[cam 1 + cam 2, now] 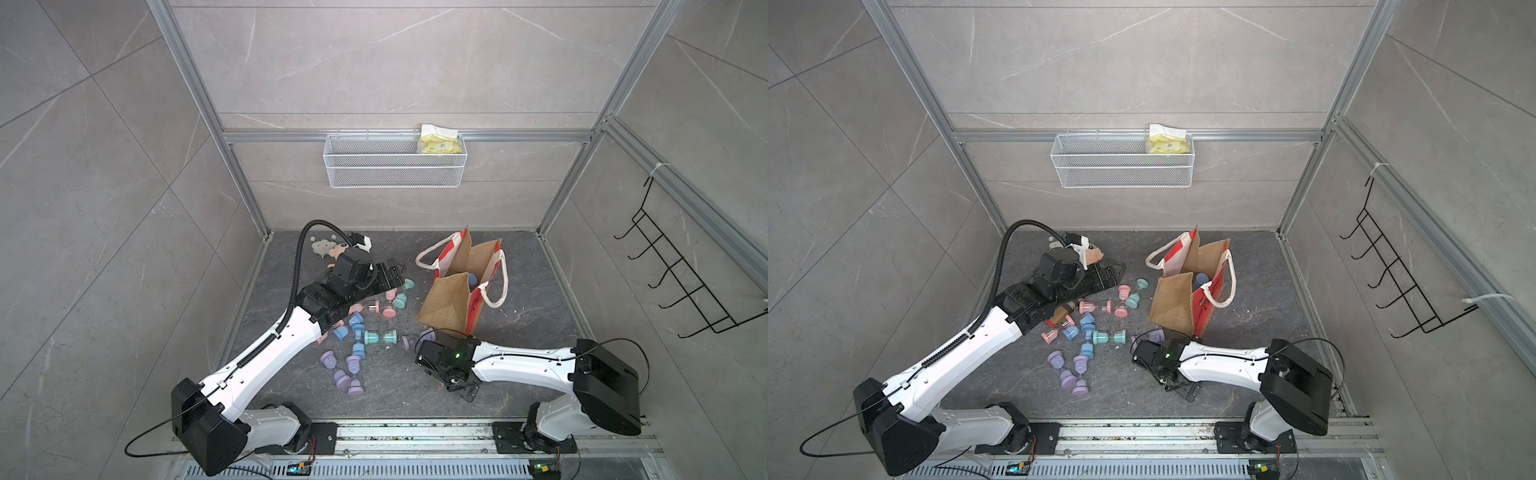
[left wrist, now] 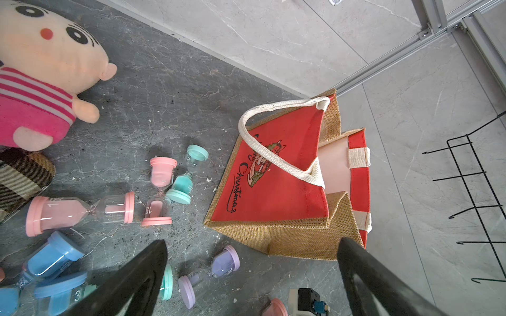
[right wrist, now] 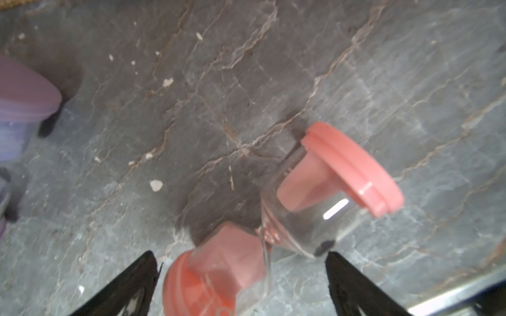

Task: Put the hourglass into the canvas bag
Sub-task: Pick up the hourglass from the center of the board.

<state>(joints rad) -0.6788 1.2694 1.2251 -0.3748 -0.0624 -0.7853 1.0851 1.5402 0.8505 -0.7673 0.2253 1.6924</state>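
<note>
Glass-bodied, likely light, slick and fragile, the pink hourglass lay between the parted jaws of the right gripper, best taken across a bulb; the left gripper gaped empty.

Pink-capped hourglass on its side on the dark floor; red-and-burlap canvas bag upright, mouth open.

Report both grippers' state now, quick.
Left gripper: open, holding nothing.
Right gripper: open, jaws either side of a pink hourglass, not closed on it.
</note>
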